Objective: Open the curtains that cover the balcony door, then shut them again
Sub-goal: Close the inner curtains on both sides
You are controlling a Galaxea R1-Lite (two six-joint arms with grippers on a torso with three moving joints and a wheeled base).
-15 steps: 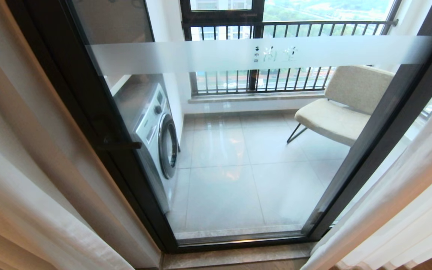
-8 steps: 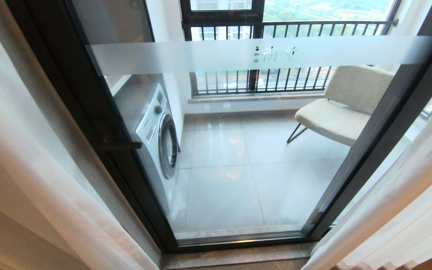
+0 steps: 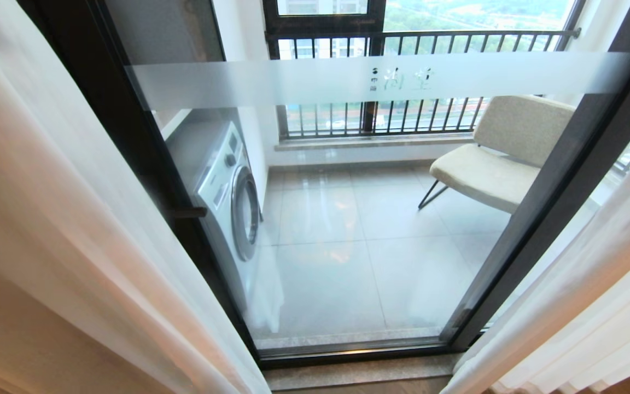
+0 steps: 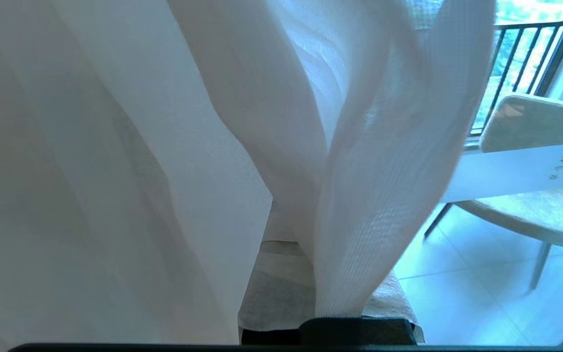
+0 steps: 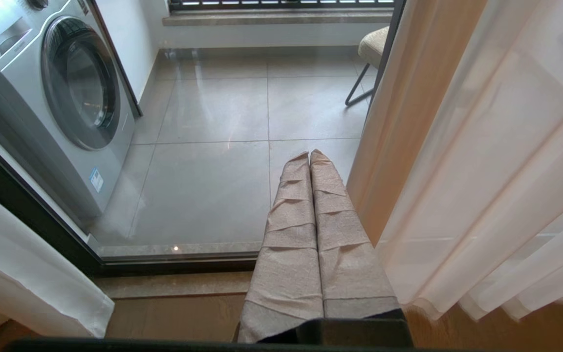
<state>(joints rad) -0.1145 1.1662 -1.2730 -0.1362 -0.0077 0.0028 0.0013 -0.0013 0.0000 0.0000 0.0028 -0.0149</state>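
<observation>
The curtains (image 3: 74, 219) stand parted. One half hangs on my left with its edge lying over the dark left frame of the balcony door (image 3: 348, 230), and the other is bunched at the right (image 3: 583, 284). Between them the glass is bare, showing the washing machine (image 3: 227, 186) and the chair (image 3: 501, 153) out on the balcony.

The left gripper (image 4: 281, 288) is outside the head view. From its wrist camera I see it buried in the thin white layer, jaws clenched, with a fold of that fabric running down between the wrapped fingers (image 4: 271, 293). I take that as a grasp on the curtains. The right gripper (image 5: 310, 155) hangs low in front of the door sill, jaws pressed together on nothing, just beside the right-hand curtain.

I judge the opening done and the closing in hand on the left side. Next I would carry that held edge across to the middle of the glass. The pull should stay level so the thin fabric does not slip out. Then the right half needs its own grasp.
</observation>
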